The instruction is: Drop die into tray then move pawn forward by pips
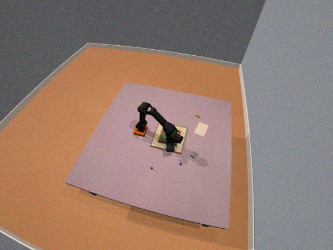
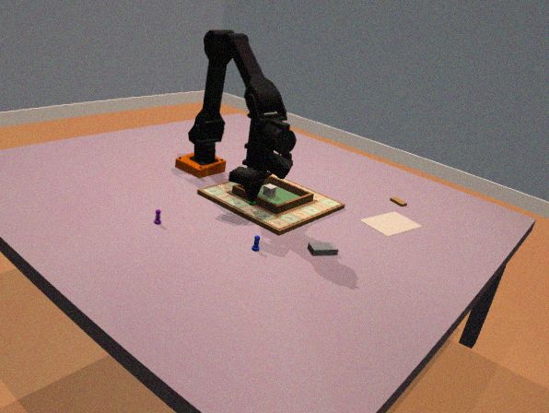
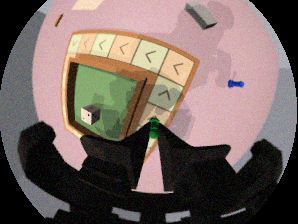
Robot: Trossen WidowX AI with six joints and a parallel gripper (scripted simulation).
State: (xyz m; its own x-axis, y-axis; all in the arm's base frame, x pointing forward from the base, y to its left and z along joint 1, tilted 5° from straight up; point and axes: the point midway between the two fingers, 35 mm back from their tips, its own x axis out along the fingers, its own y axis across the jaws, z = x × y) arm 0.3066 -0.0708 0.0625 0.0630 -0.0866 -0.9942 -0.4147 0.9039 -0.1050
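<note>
The arm (image 2: 258,101) is matte black throughout, built of thick rounded links with bulky cylindrical joints. It rises from a square orange base plate (image 2: 200,164). In the wrist view, the jaws are two dark tapered wedges, with pale dashes along the housing's rim at 6 o'clock.
</note>
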